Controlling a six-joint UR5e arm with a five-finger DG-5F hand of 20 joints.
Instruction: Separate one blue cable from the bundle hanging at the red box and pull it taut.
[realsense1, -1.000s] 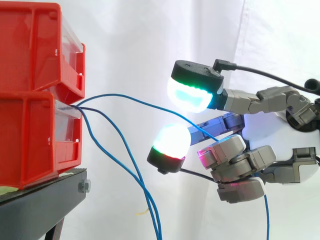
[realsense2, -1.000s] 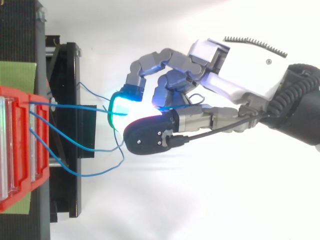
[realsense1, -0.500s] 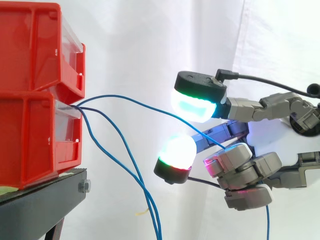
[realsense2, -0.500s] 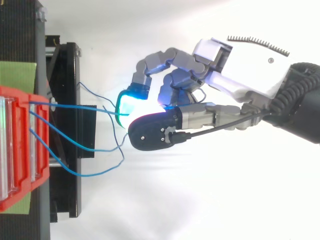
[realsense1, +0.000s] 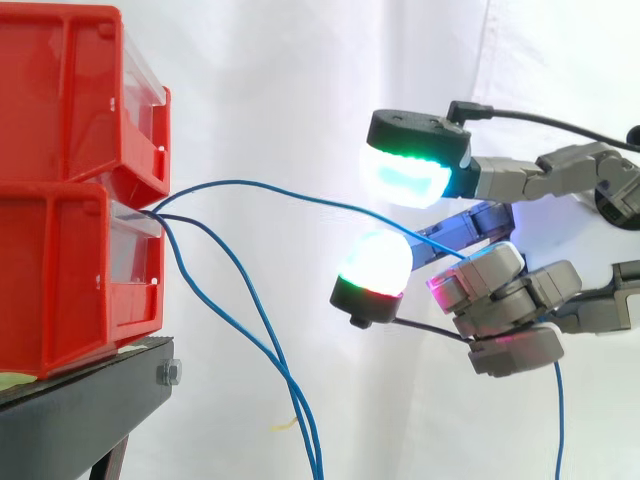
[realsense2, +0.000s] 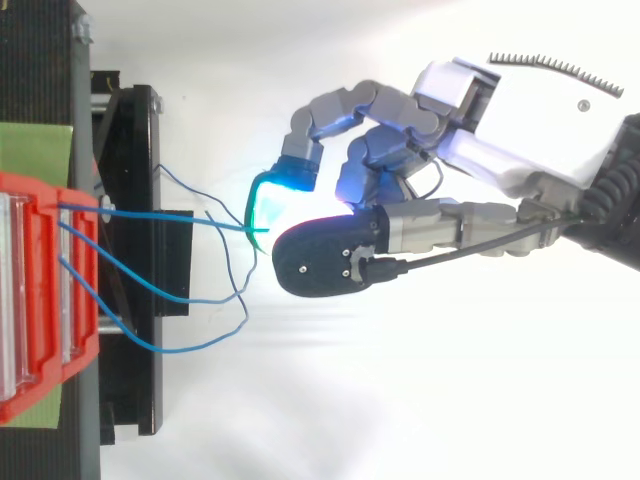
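Now pulled farther from the stacked red plastic bins (realsense1: 60, 180), with the hand (realsense1: 500, 298) clamped on one thin blue cable (realsense1: 300, 194); straighter than before, still bowed, not taut.

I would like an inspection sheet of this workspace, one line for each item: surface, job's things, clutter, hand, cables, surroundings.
surface: black stand carries two red bins, one stacked on the other; a green sheet lies under them.
job's things: one blue cable runs from between the bins to the hand in a shallow arc, not straight; its free end hangs below the hand.
clutter: small yellowish scrap low before the white curtain, too small to identify.
hand: right of the bins, fingers curled round the blue cable.
cables: other blue cables hang down from the bins, apart from the hand.
surroundings: white curtain behind; nothing else seen.
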